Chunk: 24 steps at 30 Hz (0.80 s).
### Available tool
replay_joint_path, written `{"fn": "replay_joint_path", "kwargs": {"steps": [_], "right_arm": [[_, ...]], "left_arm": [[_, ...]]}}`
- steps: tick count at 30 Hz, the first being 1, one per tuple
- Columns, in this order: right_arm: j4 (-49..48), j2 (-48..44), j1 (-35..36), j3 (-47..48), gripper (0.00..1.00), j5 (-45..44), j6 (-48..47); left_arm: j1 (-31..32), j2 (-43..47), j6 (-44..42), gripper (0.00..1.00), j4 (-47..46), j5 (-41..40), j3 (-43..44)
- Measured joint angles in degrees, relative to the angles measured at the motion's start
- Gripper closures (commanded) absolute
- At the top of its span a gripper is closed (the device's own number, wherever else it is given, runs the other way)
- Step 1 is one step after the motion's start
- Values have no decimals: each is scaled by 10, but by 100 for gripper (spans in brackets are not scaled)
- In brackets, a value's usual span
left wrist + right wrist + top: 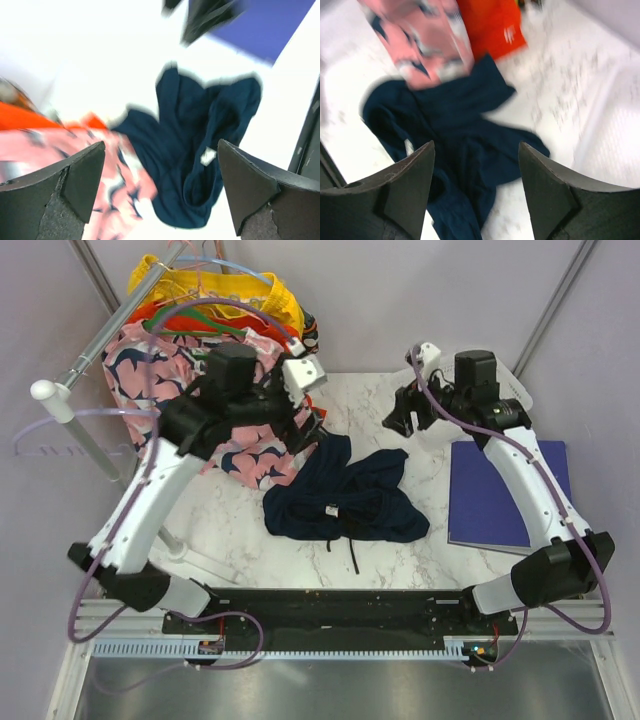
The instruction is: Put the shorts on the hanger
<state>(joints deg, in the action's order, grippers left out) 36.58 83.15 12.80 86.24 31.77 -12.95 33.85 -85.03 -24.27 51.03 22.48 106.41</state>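
Observation:
The dark navy shorts (pixel 345 495) lie crumpled in the middle of the marble table, with the drawstring trailing toward the near edge. They also show in the left wrist view (pixel 200 130), with the white label (pixel 207 156), and in the right wrist view (pixel 455 130). My left gripper (pixel 310 422) is open and empty, hovering above the shorts' far left edge (pixel 160 145). My right gripper (pixel 402 418) is open and empty, above their far right side (pixel 476 145). A thin pale hanger (pixel 85 418) hangs at the near end of the rack rail, far left.
A clothes rack rail (pixel 100 340) at the back left carries pink shark-print shorts (pixel 245 455), orange shorts (pixel 490 25) and yellow shorts (pixel 265 295) on green and light blue hangers. A blue-purple flat pad (pixel 505 495) lies at the right.

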Motion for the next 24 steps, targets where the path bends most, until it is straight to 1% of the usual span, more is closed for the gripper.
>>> {"fn": "replay_joint_path", "kwargs": {"steps": [3, 4, 6, 8, 11, 13, 15, 17, 19, 24], "right_arm": [[-54, 2, 18, 47, 20, 44, 61], [-72, 3, 28, 62, 13, 55, 78], [-105, 10, 55, 93, 3, 77, 108], [-133, 21, 87, 126, 2, 95, 125], [-167, 51, 157, 179, 2, 111, 131], [-171, 76, 207, 212, 2, 110, 122], [-151, 116, 265, 269, 2, 98, 93], [-131, 159, 320, 329, 2, 78, 60], [-116, 194, 374, 366, 2, 54, 28], [-97, 254, 473, 387, 2, -40, -26]], "left_arm": [[4, 83, 4, 0, -17, 34, 38], [4, 110, 5, 0, -26, 40, 47], [4, 162, 7, 0, -52, 49, 57], [4, 197, 10, 1, -71, 48, 68], [3, 230, 17, 1, -101, 39, 98], [-6, 244, 26, 0, -123, 21, 107], [-25, 252, 42, 0, -138, 6, 110], [-56, 258, 59, 0, -144, -3, 110], [-89, 265, 73, 0, -148, -12, 109], [-143, 296, 83, 0, -150, -24, 104]]}}
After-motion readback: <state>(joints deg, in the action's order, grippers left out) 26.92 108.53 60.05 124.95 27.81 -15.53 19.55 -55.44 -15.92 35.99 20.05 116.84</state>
